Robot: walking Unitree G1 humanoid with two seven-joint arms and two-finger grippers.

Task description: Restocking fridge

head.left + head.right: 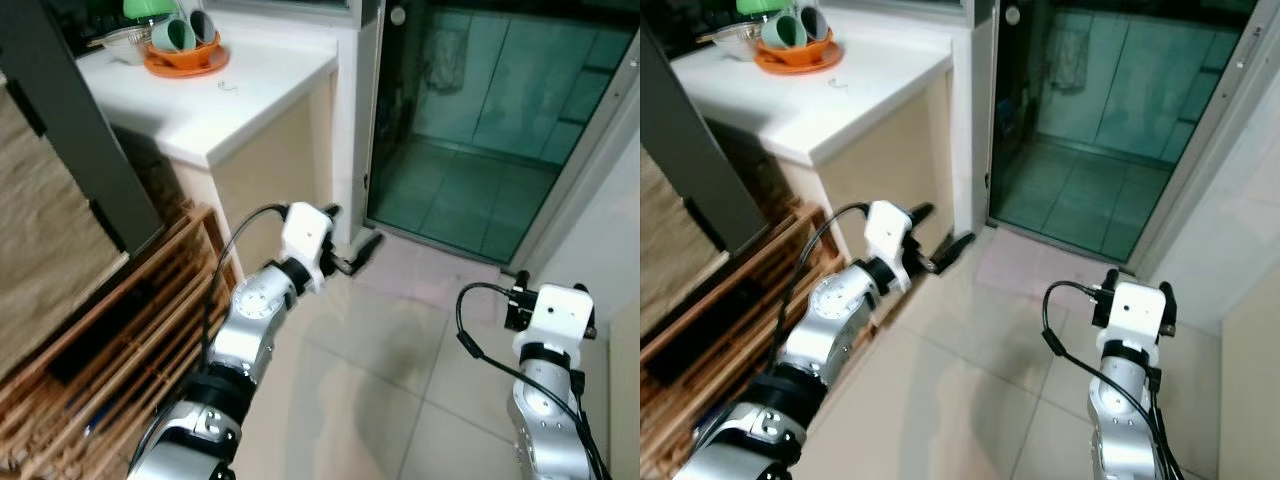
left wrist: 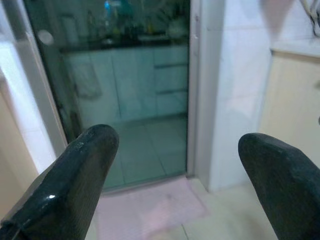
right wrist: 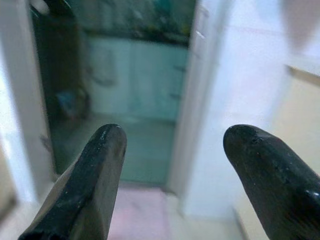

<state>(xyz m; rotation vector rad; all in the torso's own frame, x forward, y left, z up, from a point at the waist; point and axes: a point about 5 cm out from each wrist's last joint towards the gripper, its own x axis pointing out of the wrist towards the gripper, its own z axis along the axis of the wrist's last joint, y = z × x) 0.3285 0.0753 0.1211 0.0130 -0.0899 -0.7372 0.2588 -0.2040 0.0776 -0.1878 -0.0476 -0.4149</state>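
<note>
My left gripper (image 1: 352, 232) is held out low over the tiled floor, next to the corner of the white counter (image 1: 250, 100), pointing towards the dark glass door (image 1: 480, 120). In the left wrist view its two black fingers (image 2: 75, 170) stand wide apart with nothing between them. My right arm (image 1: 553, 318) is raised at the lower right. In the right wrist view the right gripper (image 3: 172, 145) is open and empty too, facing the same glass door and a white wall.
An orange tray (image 1: 185, 60) with green cups and a glass bowl sits on the counter at the back left. A wooden slatted rack (image 1: 120, 330) and a dark panel (image 1: 70, 130) stand at the left. A pink mat (image 1: 430, 275) lies before the door.
</note>
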